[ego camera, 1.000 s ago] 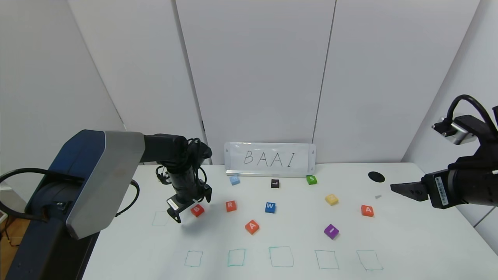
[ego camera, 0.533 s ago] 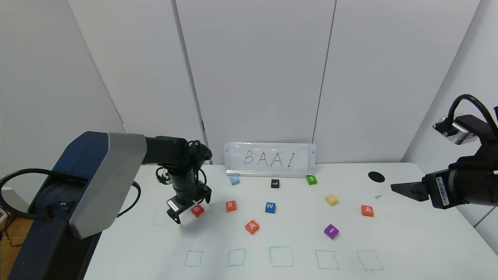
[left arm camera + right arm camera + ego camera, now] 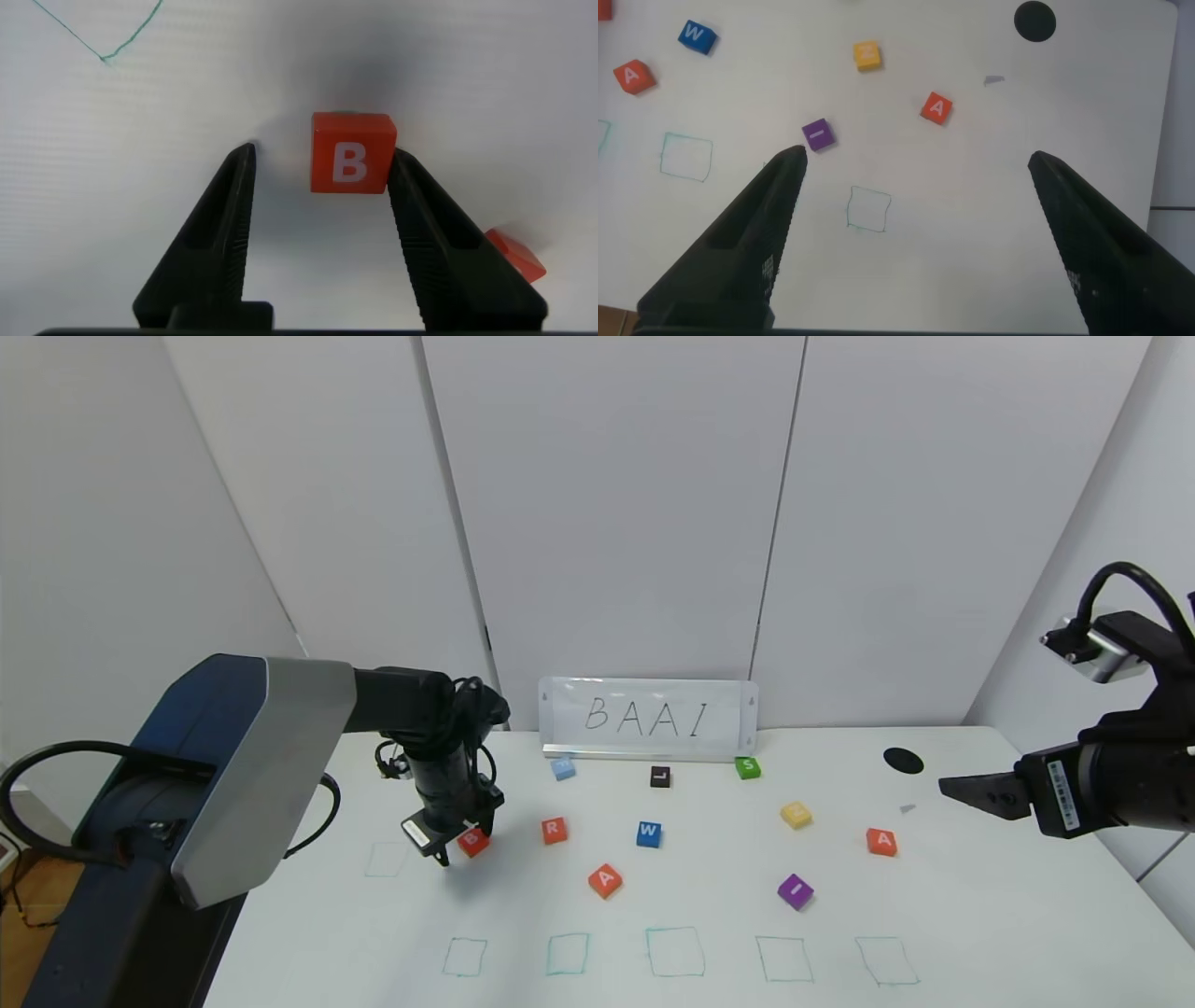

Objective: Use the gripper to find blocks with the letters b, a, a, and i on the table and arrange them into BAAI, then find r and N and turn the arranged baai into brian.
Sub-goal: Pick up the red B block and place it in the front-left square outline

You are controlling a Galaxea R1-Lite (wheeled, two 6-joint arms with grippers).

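Left pincer (image 3: 464,845) is down at the surface (image 3: 709,915) on the robot's left, astride the B block (image 3: 473,841). Its jaws are partly drawn in but not yet gripping: in the left wrist view one finger (image 3: 420,224) touches a side of the B (image 3: 352,152), while the other finger (image 3: 220,233) stands clear with a bare gap between it and the block. So the block sits off-centre in the span, hard against one jaw, its faces roughly square to the fingers. I judge the grasp turns on that gap; closing should either slide the block inward or pin it, and a skewed pinch could twist it.

The left arm is far nearer this block. The right pincer (image 3: 962,791) hangs open above the far right edge, idle, well apart from everything.

The head view hides the finger contact behind the wrist but gives the layout: R (image 3: 555,830) just beside B, one A (image 3: 605,879) nearer the robot, another A (image 3: 880,841) and the purple I (image 3: 794,890) to the right, green outlines (image 3: 674,952) along the near edge. The right wrist view shows the I (image 3: 816,134) and an A (image 3: 936,107) beneath its open jaws.
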